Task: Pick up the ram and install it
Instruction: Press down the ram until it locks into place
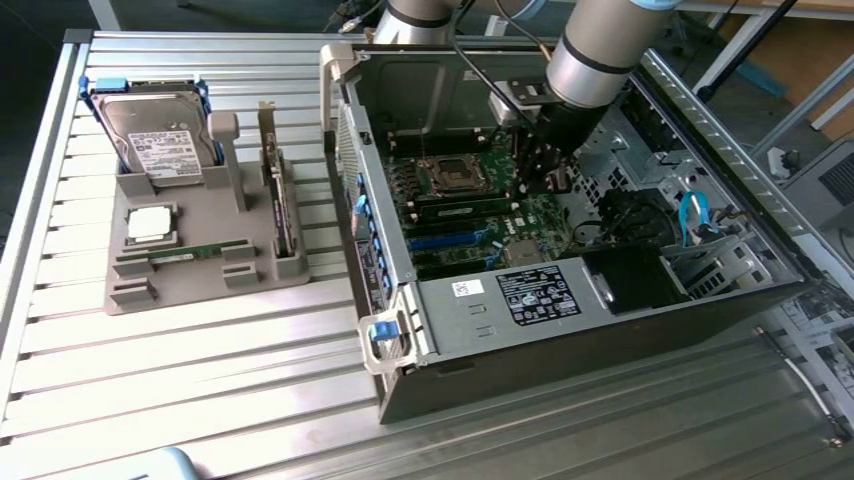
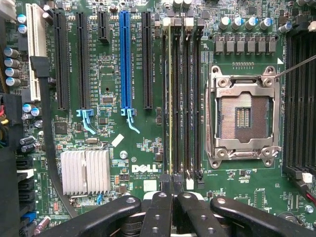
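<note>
A ram [image 2: 170, 98] stands edge-on in the outermost of the black memory slots beside the CPU socket [image 2: 242, 116]. It appears as a low green strip [image 1: 461, 212] on the motherboard inside the open case. My gripper [image 2: 173, 190] is shut, its fingertips closed together right over the near end of that stick, hiding the slot's latch there. They do not pinch the ram; whether they rest on it I cannot tell. In the exterior view the gripper [image 1: 547, 185] reaches down into the case. A second ram stick [image 1: 194, 252] lies in the grey holder.
The grey holder [image 1: 200, 290], on the exterior view's left, also carries a hard drive [image 1: 154, 140], a silver CPU chip [image 1: 150, 225] and an upright expansion card [image 1: 278, 200]. The case walls [image 1: 387, 290] surround the arm. Blue cables [image 1: 694, 215] lie near the drive bay.
</note>
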`<action>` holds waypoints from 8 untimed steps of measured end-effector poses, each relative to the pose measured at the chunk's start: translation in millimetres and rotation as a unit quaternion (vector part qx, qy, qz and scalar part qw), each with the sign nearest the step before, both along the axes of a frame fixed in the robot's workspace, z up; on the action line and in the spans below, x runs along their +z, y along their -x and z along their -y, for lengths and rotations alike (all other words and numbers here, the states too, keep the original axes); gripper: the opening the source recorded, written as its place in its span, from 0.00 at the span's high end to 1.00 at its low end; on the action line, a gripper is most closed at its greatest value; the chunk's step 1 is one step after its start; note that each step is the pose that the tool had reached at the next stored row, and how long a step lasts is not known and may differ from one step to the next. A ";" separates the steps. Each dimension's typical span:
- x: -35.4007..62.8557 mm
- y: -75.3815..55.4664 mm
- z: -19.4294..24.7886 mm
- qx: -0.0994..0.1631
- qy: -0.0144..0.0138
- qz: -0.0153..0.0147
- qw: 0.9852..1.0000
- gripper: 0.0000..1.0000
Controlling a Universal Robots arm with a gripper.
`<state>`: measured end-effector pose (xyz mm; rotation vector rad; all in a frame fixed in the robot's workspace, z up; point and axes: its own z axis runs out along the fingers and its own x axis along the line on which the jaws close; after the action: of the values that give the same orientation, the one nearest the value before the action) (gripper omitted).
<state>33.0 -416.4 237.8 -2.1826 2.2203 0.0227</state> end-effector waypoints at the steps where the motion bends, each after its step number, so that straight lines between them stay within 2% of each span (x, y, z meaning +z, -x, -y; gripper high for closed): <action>1: -0.4 0.0 0.0 0.000 0.000 0.000 1.000 0.89; 8: -2.0 0.0 -0.1 0.000 0.000 0.000 1.000 0.89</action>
<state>33.0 -416.4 235.8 -2.1823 2.2202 0.0228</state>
